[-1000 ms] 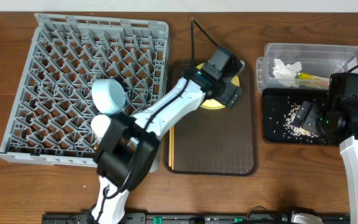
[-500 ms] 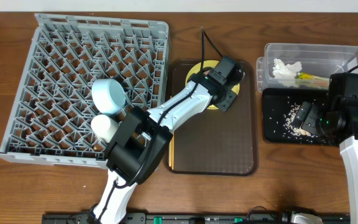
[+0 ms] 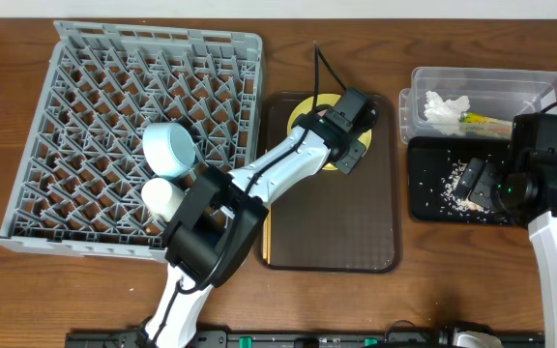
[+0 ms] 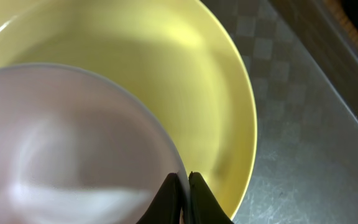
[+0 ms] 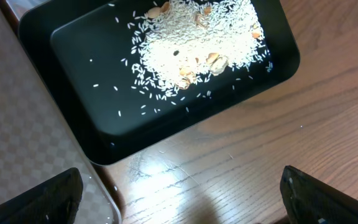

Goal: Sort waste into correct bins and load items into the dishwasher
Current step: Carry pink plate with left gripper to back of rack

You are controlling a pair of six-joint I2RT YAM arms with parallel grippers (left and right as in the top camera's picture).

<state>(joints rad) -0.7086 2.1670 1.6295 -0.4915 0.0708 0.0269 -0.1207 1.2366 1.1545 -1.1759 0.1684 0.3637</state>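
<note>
So, small cream cup: it stands on the round yellow plate, filling the left and lower part of the left wrist view. Its near rim runs straight into the narrow slit between the two dark fingertips.
Left gripper: its fingers are drawn almost together, and the cup's thin rim appears pinched between them, one finger inside the cup and one outside.
Yellow plate: it lies at the far end of the brown serving tray, and its rim shows beyond the cup on the right.
Right gripper: it is spread wide with nothing in it, above bare wooden table at the near edge of the black tray.
Rice crumbs: they are heaped at one end of the black tray, with loose grains scattered across its floor.
Clear tub: it sits just behind the black tray and holds the white tissue and the snack wrapper. The wrapper's print is too small to read.
Dish rack: it stands left of the serving tray. The light-blue bowl and the cream-white bowl stand side by side among its pegs.
</note>
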